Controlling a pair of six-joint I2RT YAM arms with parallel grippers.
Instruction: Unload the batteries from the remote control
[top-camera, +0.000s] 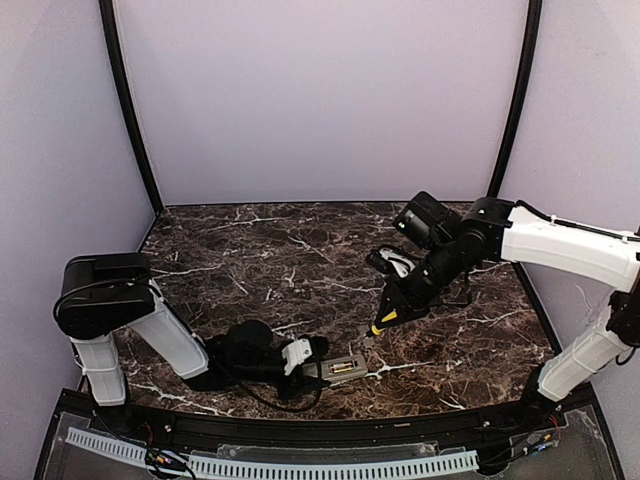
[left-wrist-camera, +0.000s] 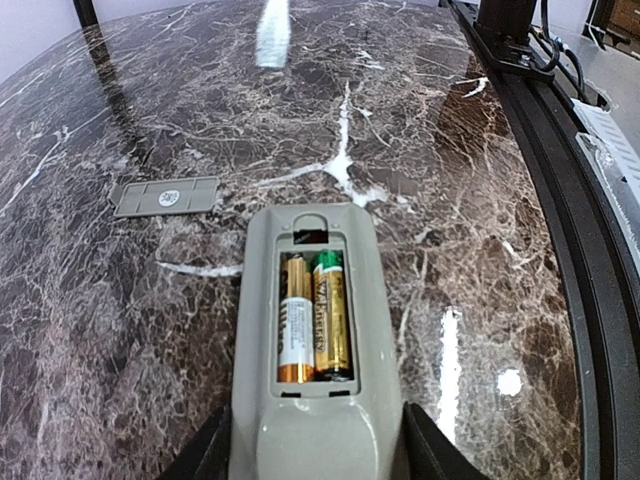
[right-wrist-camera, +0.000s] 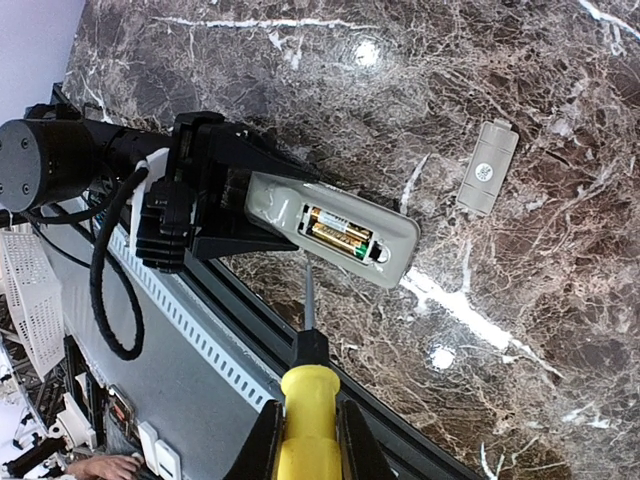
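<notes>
The grey-beige remote control (left-wrist-camera: 365, 300) lies bay-up on the marble table, also seen in the top view (top-camera: 345, 368) and the right wrist view (right-wrist-camera: 395, 245). Its bay is uncovered, with two gold batteries (left-wrist-camera: 315, 318) side by side inside, also visible in the right wrist view (right-wrist-camera: 338, 230). My left gripper (left-wrist-camera: 315, 455) is shut on the remote's near end (top-camera: 318, 368). My right gripper (right-wrist-camera: 308, 445) is shut on the yellow-handled screwdriver (right-wrist-camera: 308, 395) and hovers right of the remote (top-camera: 395, 305). The shaft tip hangs in the air clear of the remote, not in the bay.
The small flat grey battery cover (left-wrist-camera: 167, 196) lies on the table beyond the remote, apart from it (right-wrist-camera: 487, 168). The black table rim (left-wrist-camera: 590, 300) and a perforated cable tray (right-wrist-camera: 190, 330) run along the near edge. Purple walls enclose the table.
</notes>
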